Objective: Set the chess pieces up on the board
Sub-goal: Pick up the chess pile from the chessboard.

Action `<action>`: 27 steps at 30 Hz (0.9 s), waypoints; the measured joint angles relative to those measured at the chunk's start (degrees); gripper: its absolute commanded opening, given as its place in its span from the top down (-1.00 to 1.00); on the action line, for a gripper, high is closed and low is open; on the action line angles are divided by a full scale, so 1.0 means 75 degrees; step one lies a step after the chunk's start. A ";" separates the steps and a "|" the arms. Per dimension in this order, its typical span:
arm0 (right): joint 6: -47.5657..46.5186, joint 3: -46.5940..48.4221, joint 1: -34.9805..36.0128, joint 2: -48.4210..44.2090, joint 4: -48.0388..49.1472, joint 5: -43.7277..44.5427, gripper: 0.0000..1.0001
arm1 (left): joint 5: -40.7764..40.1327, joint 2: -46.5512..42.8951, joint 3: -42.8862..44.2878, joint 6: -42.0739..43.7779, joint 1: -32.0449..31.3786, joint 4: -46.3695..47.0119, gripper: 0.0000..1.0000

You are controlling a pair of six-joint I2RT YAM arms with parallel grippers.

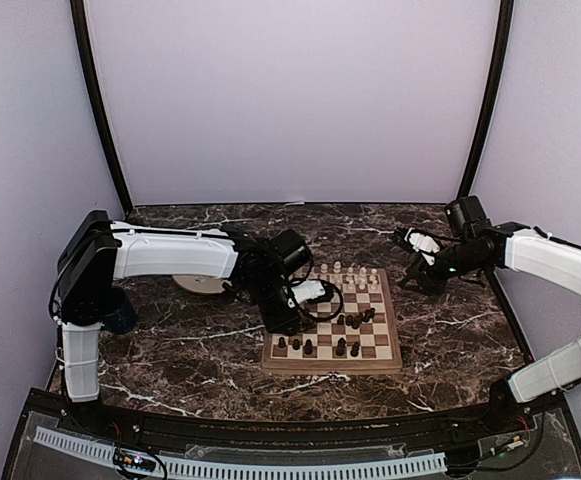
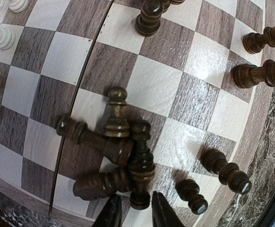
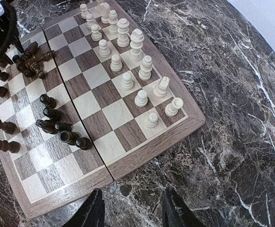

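**Marble Table, Chessboard Part-Set, Both Claws Empty**

Dark veined marble forms the table (image 1: 170,345), which stands inside plain pale walls and carries the chessboard (image 1: 332,365) near its middle. In the top view, pale pieces (image 1: 355,274) stand in rows along the board's 12 o'clock edge. Dark pieces (image 1: 315,346) sit along its 6 o'clock edge, with more clumped near the centre. The left arm (image 1: 170,255) reaches in from 9 o'clock, passing over a round cream plate (image 1: 198,285), and its tip is above the board's 9 o'clock side. The right arm (image 1: 555,262) hangs off the board at 2 o'clock, above the marble.

In the left wrist view, the left claw (image 2: 133,213) enters at 6 o'clock. Its fingers (image 2: 112,213) are a narrow gap apart and pinch nothing. The foot of 1 toppled dark piece lies right at that gap. That piece belongs to a heap (image 2: 116,149) of 4 dark pieces lying crossed on the squares. 2 more dark pieces sit at 4 o'clock of the heap, others at 12 and 2 o'clock. Pale pieces show at 10 o'clock.

In the right wrist view, the right claw (image 3: 133,213) enters at 6 o'clock, partly open and empty, over marble just off the board's edge. Pale pieces stand toward 12 o'clock. Dark pieces crowd toward 9 o'clock, several lying down.
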 measured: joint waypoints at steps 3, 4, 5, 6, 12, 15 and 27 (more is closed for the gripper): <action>0.0000 0.0000 0.0000 0.0023 0.0000 0.0000 0.15 | -0.0122 0.0012 0.0000 0.0026 0.0000 0.0003 0.52; 0.0000 0.0000 0.0000 0.0032 0.0000 0.0000 0.15 | -0.0157 0.0026 0.0000 0.0032 0.0000 0.0003 0.53; 0.0000 0.0000 0.0000 0.0041 0.0000 0.0000 0.15 | -0.0184 0.0052 0.0000 0.0038 0.0000 0.0009 0.53; 0.0000 0.0000 0.0000 0.0047 0.0000 0.0000 0.15 | -0.0195 0.0082 0.0000 0.0047 0.0000 0.0012 0.54; 0.0000 0.0000 0.0000 0.0085 0.0000 0.0000 0.15 | -0.0198 0.0216 0.0041 0.0184 0.0000 0.0134 0.68; 0.0000 0.0000 0.0000 0.0125 0.0000 0.0000 0.15 | -0.0160 0.0221 0.0041 0.0291 0.0000 0.0163 0.79; 0.0274 0.1247 0.0006 0.0886 -0.0699 -0.0973 0.21 | 0.0265 -0.0163 -0.0673 0.0627 0.0254 0.1037 0.97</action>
